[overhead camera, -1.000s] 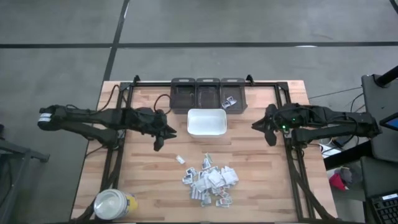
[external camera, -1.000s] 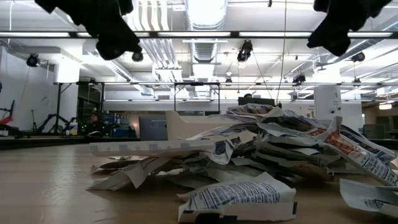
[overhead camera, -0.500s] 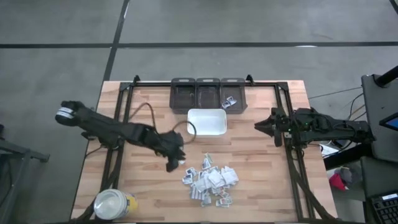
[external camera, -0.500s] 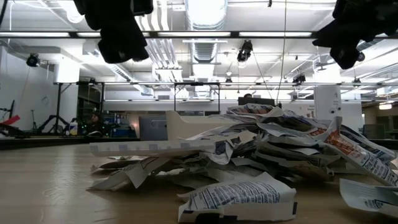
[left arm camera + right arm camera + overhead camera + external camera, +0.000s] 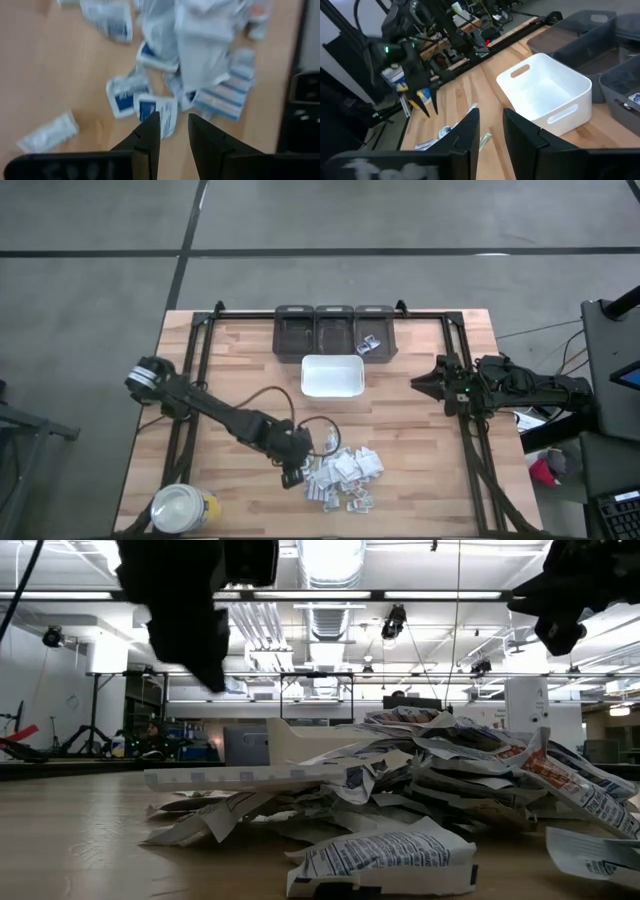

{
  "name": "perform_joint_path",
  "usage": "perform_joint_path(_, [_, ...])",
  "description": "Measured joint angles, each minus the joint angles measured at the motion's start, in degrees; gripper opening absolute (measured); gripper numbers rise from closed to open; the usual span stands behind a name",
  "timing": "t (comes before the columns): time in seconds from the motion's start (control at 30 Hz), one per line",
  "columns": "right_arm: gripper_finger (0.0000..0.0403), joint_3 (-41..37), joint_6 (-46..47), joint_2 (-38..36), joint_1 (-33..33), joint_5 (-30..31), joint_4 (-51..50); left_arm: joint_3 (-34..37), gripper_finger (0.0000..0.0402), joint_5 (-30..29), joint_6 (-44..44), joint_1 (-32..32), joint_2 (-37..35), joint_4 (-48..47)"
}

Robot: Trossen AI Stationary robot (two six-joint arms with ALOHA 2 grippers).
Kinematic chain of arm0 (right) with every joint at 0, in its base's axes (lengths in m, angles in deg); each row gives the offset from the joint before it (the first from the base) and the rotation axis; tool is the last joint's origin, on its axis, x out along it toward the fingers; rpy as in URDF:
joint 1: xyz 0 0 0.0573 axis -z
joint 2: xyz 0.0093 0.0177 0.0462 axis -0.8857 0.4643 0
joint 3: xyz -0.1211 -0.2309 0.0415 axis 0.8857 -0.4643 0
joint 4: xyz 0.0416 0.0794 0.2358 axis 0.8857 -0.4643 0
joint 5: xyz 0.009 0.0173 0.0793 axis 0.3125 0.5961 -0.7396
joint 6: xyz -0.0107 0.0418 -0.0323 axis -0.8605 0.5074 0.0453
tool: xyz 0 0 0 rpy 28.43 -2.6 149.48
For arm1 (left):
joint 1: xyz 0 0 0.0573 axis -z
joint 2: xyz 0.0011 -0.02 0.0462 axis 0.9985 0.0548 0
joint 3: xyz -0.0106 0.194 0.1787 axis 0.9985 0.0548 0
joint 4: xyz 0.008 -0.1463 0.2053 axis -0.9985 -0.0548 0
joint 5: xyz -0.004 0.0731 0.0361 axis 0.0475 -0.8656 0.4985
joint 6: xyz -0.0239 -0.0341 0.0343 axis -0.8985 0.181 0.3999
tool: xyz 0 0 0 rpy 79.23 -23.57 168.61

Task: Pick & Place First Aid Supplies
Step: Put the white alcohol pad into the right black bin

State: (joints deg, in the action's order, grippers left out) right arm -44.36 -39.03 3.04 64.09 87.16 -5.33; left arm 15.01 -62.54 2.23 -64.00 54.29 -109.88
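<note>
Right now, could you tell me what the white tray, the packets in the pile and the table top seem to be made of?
White tray: likely moulded plastic; smooth, matte, with rounded corners and cut-out handles.
Packets: apparently thin printed paper or foil-paper; they crease and lie crumpled.
Table top: wood, seemingly butcher-block; pale planks with visible grain and joints.

Your left gripper (image 5: 173, 131) hangs over the wood table (image 5: 50, 65), fingers (image 5: 148, 136) parted by a narrow gap, nothing between them. Just past the tips: a blue-and-white packet (image 5: 156, 112). Beyond it, the heap of first aid supplies (image 5: 192, 47). One white sachet (image 5: 48, 132) lies apart from the heap. Dark frame (image 5: 306, 95) at the table edge.
</note>
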Motion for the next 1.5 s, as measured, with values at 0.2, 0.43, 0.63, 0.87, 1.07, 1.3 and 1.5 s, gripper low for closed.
perform_joint_path(0.2, [0.0093, -0.09, 1.4, -0.02, 0.0, -0.66, -0.04, -3.51, 0.0094, 0.14, -3.68, 1.03, 5.41, -5.91])
perform_joint_path(0.43, [0.0098, 0.13, 1.44, 0.01, -0.02, -2.99, -0.07, -3.66, 0.0094, 0.3, -4.78, 1.22, 7.52, -5.83])
perform_joint_path(0.63, [0.0091, 0.13, 1.42, 0.03, -0.02, -3.02, -0.07, -3.66, 0.0094, 0.17, -4.99, 1.2, 7.55, -5.79])
perform_joint_path(0.87, [0.0084, 0.17, 1.22, 0.03, -0.02, -3.02, -0.09, -3.64, 0.0094, 0.1, -8.45, 1.2, 8.8, -5.75])
perform_joint_path(1.07, [0.0089, 0.17, 1.2, 0.03, -0.02, -3.02, -0.09, -3.57, 0.0094, -0.01, -9.58, 1.15, 9.31, -5.48])
perform_joint_path(1.3, [0.0098, 0.2, 1.27, 0.03, -0.02, -3.02, -0.09, -3.57, 0.0094, -0.2, -9.95, 1.13, 9.33, -5.4])
perform_joint_path(1.5, [0.01, 0.2, 1.35, 0.06, -0.02, -3.02, -0.09, -3.22, 0.0094, -1.63, -11.38, 1.09, 9.33, -5.3])
